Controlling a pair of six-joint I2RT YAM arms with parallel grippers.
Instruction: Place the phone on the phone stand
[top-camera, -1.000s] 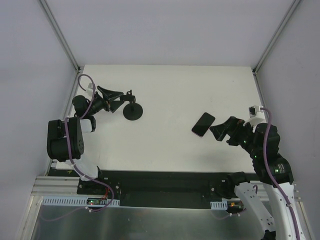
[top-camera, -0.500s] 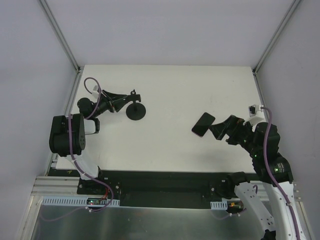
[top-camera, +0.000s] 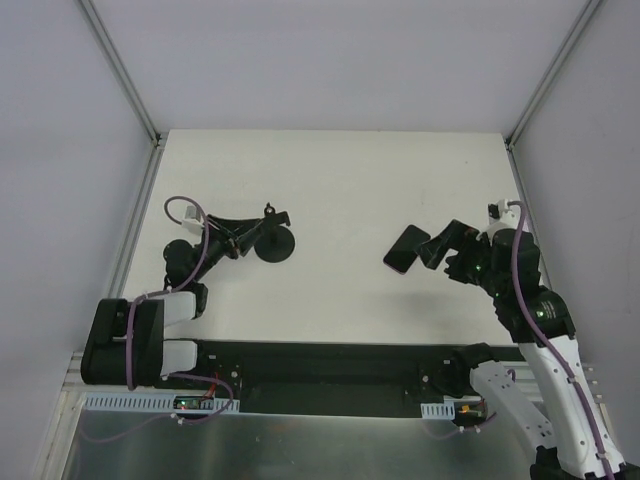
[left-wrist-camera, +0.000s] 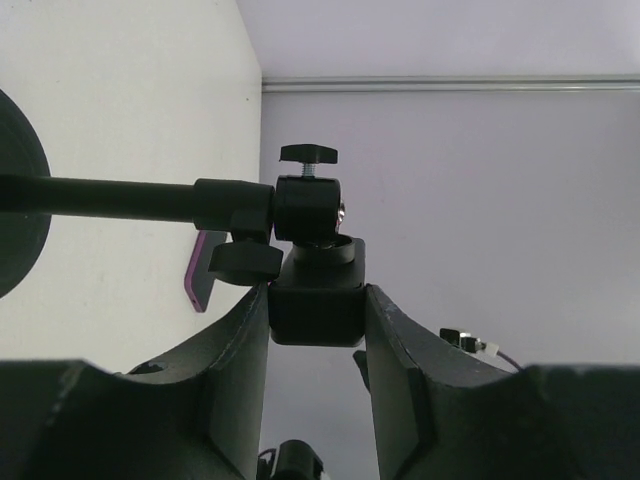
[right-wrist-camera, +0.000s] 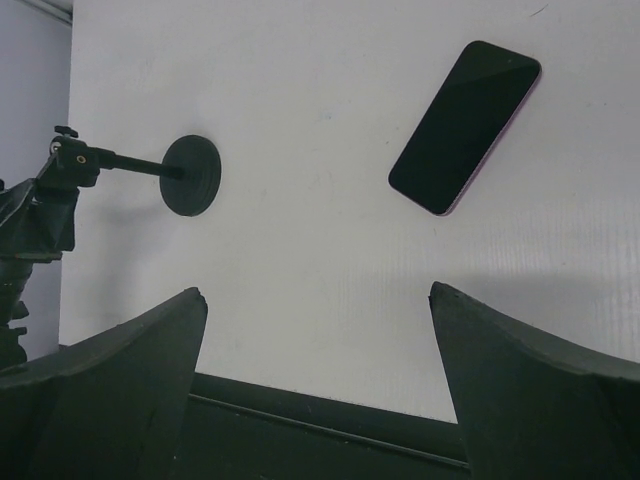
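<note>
My left gripper (left-wrist-camera: 315, 300): clenched. Its two fingers (left-wrist-camera: 235, 350) press from both sides on the square holder block (left-wrist-camera: 315, 312) of the phone stand (top-camera: 272, 240), tight against it in my left wrist view.
Phone stand, left wrist view: the rod (left-wrist-camera: 110, 197) runs level across the left half of the frame. It goes from the ball joint with its small knob (left-wrist-camera: 308, 153) near the centre to the disc base (left-wrist-camera: 15, 200), which the left edge cuts.
Phone stand, top view: it is left of centre, with the disc base at the lower right end and my left gripper on the upper left end. Whether the base sits flat on the table (top-camera: 340, 180) or is tilted, I cannot tell.
My right gripper (right-wrist-camera: 318, 292): released. Its fingers (right-wrist-camera: 120, 390) stand wide apart at the bottom left and bottom right of my right wrist view, with only bare table between them.
Phone (right-wrist-camera: 465, 127): it lies flat on the table, dark face up, in the upper right of my right wrist view, turned on a diagonal.
Phone, top view: right of centre, near the tips of my right gripper but not between them.
Phone and stand: well apart, with white table between them. The phone is not yet on the stand.
</note>
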